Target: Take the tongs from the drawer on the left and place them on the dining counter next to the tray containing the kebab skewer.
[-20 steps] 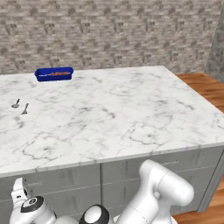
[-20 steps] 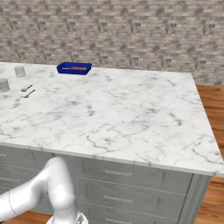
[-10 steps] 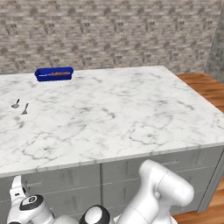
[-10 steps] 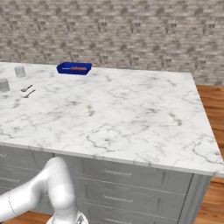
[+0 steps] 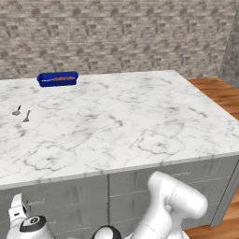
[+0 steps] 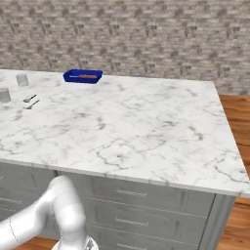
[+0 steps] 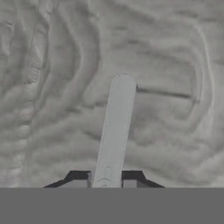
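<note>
White arm with dark joints

In the left base view, the arm (image 5: 175, 203) is a glossy white, rounded shell at 5 o'clock, with a black ball joint (image 5: 106, 232) at 6 and a black disc ringed in white (image 5: 31, 225) at 7. In the right base view, a smooth white elbow sits at 7.

I saw the blue tray (image 5: 57, 79) at the far left edge of the marble desk (image 5: 121, 121), kebab skewer (image 5: 59, 78) inside. The silver-grey drawer handle (image 7: 114, 131) sat clamped between my hand's (image 7: 106, 177) fingers.
</note>
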